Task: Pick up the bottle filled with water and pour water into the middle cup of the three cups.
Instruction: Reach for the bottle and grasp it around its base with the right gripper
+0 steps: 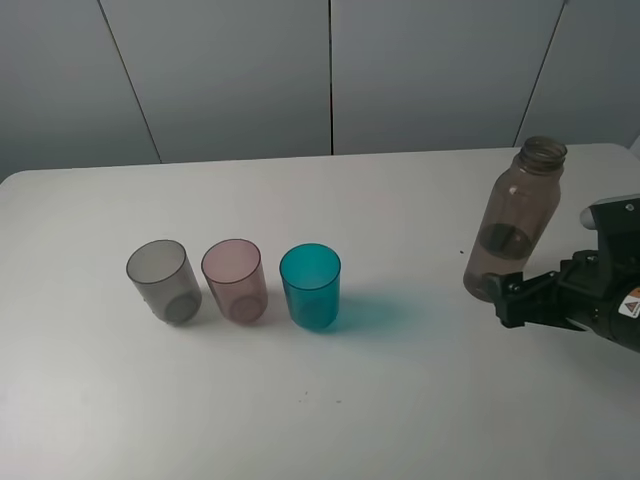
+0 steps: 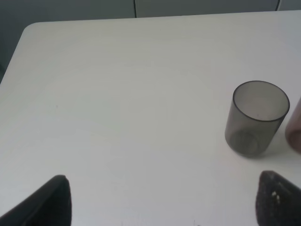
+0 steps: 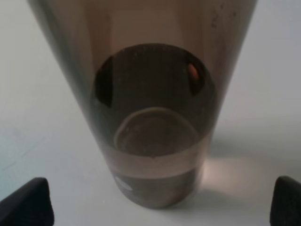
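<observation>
The smoky brown-pink bottle (image 1: pixel 515 215) stands upright and uncapped at the right of the white table, with a little water in its lower part. My right gripper (image 1: pixel 508 297) is open at the bottle's base. In the right wrist view the bottle (image 3: pixel 155 108) fills the frame just ahead of the gripper (image 3: pixel 157 201), its fingertips (image 3: pixel 28 202) wide apart and not touching it. The three cups stand in a row: smoky grey (image 1: pixel 163 281), pale pink middle cup (image 1: pixel 235 280), teal (image 1: pixel 311 286). My left gripper (image 2: pixel 162 202) is open and empty, short of the grey cup (image 2: pixel 256 117).
The white table (image 1: pixel 330 400) ends at a grey panelled wall behind. In the left wrist view the table's far left corner (image 2: pixel 28 28) shows, and the pink cup's edge (image 2: pixel 295 132) sits at the frame's border.
</observation>
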Available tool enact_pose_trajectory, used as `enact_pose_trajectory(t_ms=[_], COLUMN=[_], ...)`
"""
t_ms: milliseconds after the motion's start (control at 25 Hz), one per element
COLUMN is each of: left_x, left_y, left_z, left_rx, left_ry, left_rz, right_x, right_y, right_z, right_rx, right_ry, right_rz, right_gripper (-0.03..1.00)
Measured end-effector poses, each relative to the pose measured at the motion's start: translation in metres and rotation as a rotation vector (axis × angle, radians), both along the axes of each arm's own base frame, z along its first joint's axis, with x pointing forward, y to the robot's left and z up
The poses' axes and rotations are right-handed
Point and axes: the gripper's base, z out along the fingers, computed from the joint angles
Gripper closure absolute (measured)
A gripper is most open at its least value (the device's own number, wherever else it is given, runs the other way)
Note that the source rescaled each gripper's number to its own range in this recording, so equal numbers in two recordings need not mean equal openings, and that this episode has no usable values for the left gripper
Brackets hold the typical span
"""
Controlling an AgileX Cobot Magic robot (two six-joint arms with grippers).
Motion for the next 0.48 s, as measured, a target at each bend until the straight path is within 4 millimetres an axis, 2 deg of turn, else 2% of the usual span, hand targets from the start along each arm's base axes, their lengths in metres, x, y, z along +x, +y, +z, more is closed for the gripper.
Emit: enact_pose_trajectory(t_ms=[480], left_x=[0.0], left_y=[0.0], left_z=[0.0], left_rx=[0.0], left_ry=[0.0], left_rz=[0.0], right_x=[0.0088], right_y=[0.0015], right_z=[0.004], right_rx=[-0.01], right_ry=[-0.055], right_rz=[0.008], right_gripper=[-0.03])
